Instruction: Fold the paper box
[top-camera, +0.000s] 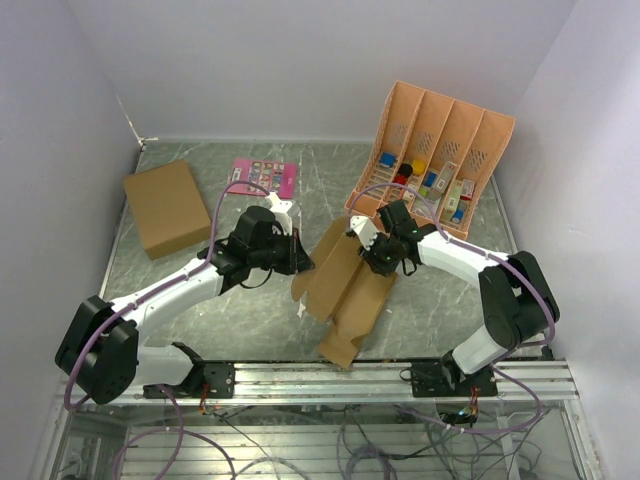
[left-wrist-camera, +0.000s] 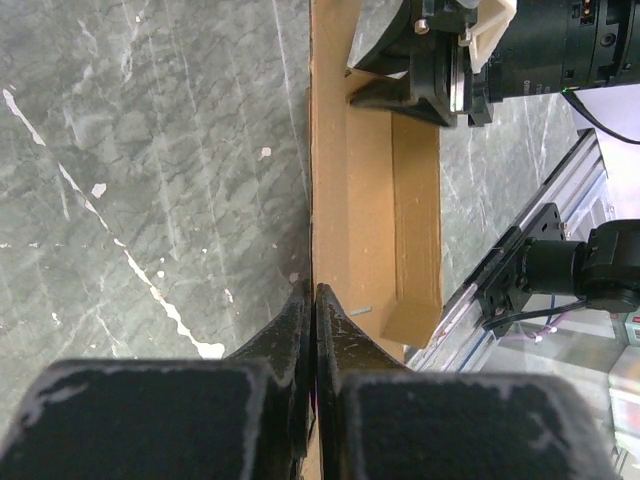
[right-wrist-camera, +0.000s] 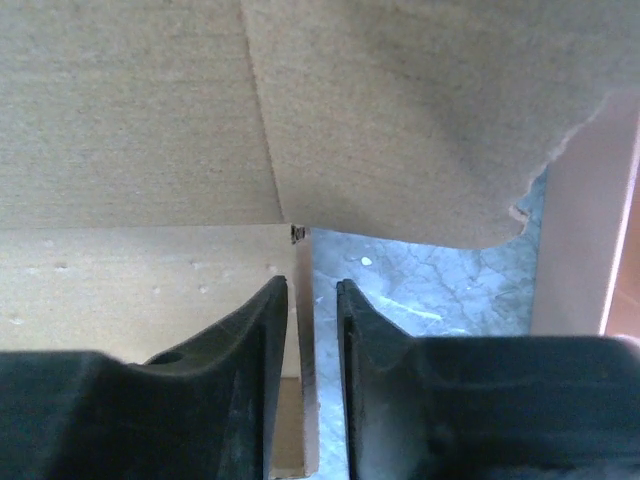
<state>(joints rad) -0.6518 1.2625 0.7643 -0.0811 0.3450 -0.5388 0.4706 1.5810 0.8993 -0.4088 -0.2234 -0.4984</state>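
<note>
While my left gripper (left-wrist-camera: 315, 300) has its fingers pressed together on the thin raised wall of the paper box (top-camera: 352, 298), pinching that edge right at the tips, the sheet lies half-formed between my two arms in the middle of the table (left-wrist-camera: 150, 150), its far end under my right wrist and its near end close to the rail by my bases. My right gripper (right-wrist-camera: 313, 290) hangs low over a creased panel with only a narrow slot between its fingers (I cannot tell whether any cardboard sits in that slot or merely beside it). The danger, as I judge it, is in the thinness: if my arms pull against each other, the pinched wall could tear or slide out of so shallow a bite. Should my right fingers push down off the crease, the panel may buckle in the wrong place, and on this smooth stone the whole sheet could skid toward the rail.
</note>
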